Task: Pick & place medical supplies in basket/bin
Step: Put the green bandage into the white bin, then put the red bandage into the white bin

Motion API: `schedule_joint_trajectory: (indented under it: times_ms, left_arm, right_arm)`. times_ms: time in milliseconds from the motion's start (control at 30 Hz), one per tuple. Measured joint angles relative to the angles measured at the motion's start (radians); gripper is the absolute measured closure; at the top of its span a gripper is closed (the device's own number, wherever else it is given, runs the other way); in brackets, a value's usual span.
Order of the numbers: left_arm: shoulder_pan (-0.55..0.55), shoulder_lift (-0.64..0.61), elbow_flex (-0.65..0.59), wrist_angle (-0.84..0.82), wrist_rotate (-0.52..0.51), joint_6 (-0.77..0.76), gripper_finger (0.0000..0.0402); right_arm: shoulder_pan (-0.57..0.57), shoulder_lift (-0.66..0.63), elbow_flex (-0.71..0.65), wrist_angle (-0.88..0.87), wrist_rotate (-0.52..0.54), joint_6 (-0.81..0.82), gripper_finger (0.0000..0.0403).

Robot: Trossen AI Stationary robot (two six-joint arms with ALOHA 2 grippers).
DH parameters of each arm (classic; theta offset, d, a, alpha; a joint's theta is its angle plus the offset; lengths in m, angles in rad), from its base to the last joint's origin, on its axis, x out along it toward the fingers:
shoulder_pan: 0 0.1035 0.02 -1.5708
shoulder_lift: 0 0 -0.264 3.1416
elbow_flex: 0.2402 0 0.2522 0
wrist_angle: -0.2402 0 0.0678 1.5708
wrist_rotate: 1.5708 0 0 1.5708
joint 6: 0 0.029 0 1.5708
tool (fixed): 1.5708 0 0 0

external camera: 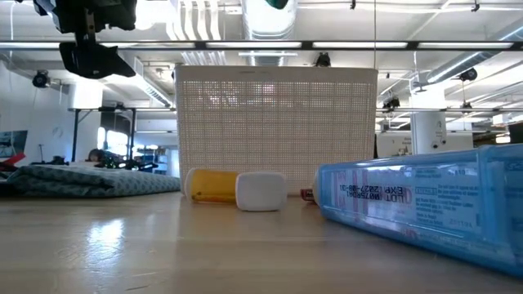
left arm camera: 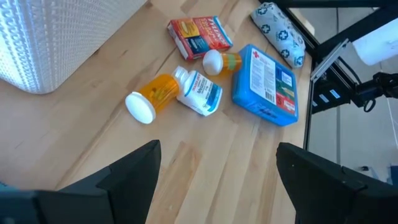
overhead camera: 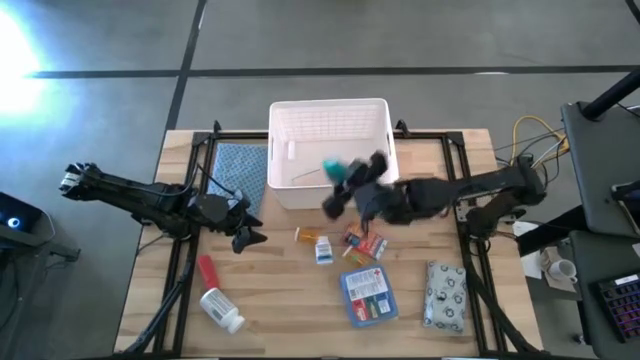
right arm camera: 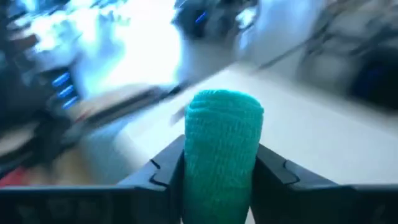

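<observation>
Overhead, we see the right hand point(overhead camera: 338, 183) pinching a teal bandage roll point(overhead camera: 333, 167) at the near wall of the white slotted basket point(overhead camera: 300, 125), which stands at the far side of the wooden counter point(overhead camera: 290, 300). From the right wrist, the teal roll point(right arm camera: 221, 149) sits clamped between both fingers point(right arm camera: 165, 171). The left hand point(overhead camera: 247, 237) hovers over the counter beside a blue cloth point(overhead camera: 238, 165), its fingers point(left arm camera: 130, 168) spread wide. Before the basket we count two orange pill bottles point(left arm camera: 152, 98), a white-labelled bottle point(left arm camera: 199, 90), a red box point(left arm camera: 199, 34), a blue first-aid pack point(left arm camera: 266, 84) and a patterned pouch point(left arm camera: 280, 25). A red tube point(overhead camera: 207, 270) and white bottle point(overhead camera: 222, 308) lie near the left edge.
</observation>
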Motion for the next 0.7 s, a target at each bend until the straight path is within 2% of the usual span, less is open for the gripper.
schedule_joint_trajectory:
  times_ms: [167, 300, 400, 633, 700]
  left_arm:
    - [0.0, 0.0, 0.0, 0.0, 0.0, 0.0, 0.0105]
    - [0.0, 0.0, 0.0, -0.001, 0.001, 0.0, 0.0105]
    - [-0.001, 0.0, 0.0, -0.019, 0.005, 0.0, 0.0105]
    - [-0.001, -0.003, 0.0, -0.054, 0.005, -0.002, 0.0105]
    - [-0.001, -0.003, 0.0, -0.08, 0.012, 0.05, 0.0105]
  right_arm:
    - [-0.176, -0.026, 0.03, -0.007, -0.028, -0.023, 0.0213]
    - [-0.278, -0.027, 0.052, -0.017, -0.185, 0.046, 0.015]
    - [-0.302, -0.028, 0.07, -0.02, -0.293, 0.053, 0.0111]
    - [-0.282, -0.023, 0.079, -0.027, -0.292, -0.036, 0.0057]
    - [-0.266, -0.023, 0.078, -0.046, -0.294, -0.076, 0.0051]
